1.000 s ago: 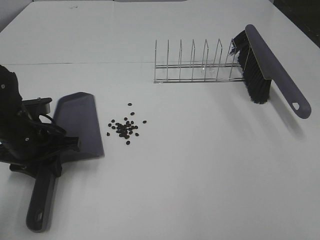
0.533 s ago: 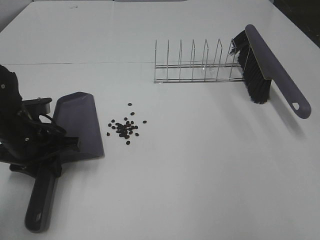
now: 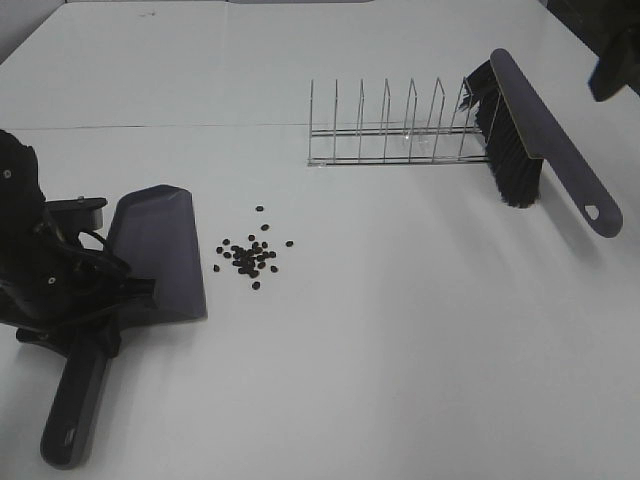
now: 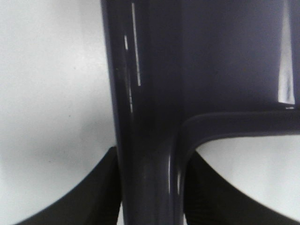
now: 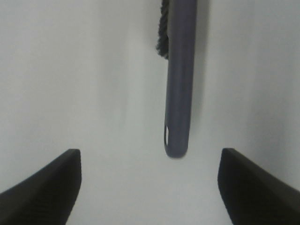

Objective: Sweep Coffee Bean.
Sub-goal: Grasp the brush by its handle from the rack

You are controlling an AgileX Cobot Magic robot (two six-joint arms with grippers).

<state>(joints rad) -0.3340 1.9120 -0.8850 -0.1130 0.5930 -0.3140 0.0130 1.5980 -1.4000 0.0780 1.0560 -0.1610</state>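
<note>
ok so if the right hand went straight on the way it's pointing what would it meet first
Probably the brush handle, at its holed end, which lies ahead of the open right hand. Depth is unclear, so the table might come first.

Matte black all over: that's my left arm (image 3: 40, 270), a bulky mass with a rounded housing up top and one small pale screw (image 3: 8, 172) glinting on it. Thin black cables (image 3: 92, 252) loop across its side, and a small grey blocky bracket (image 3: 85, 209) juts out. Up close, my left gripper (image 4: 151, 157) shows two curved black fingers (image 4: 96, 197) with finely ribbed faces. My right gripper (image 5: 150, 152) has the same black fingers (image 5: 44, 187), their surfaces finely textured. From the high view, my right arm (image 3: 615, 60) is just a dark angular block.
</note>
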